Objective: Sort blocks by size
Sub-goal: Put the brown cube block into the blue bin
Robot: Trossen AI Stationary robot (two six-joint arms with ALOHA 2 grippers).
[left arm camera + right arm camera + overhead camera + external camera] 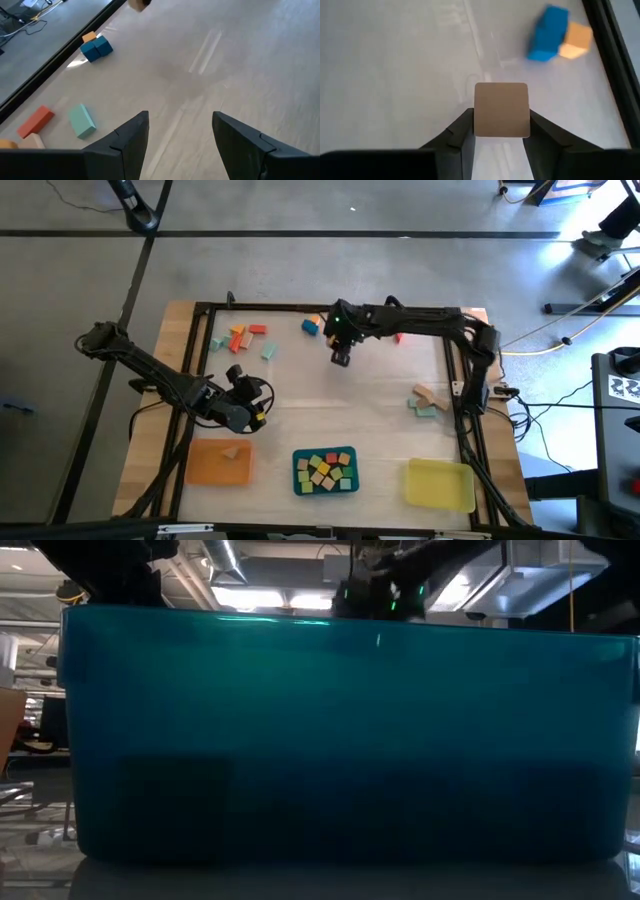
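Tan block (501, 110) sits clamped between the right gripper (341, 358) jaws, upper centre of the high view, trays far below; left gripper (180, 135) jaws gape empty.

Tan block (501, 110) clamped in right gripper (497, 132).

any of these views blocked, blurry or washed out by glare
Low view: the teal tray wall fills nearly the whole frame and hides the table. Right wrist view: the blue block and orange block are soft, while the tan block in the right tool is sharp. High view: bright glare on the floor at upper right.
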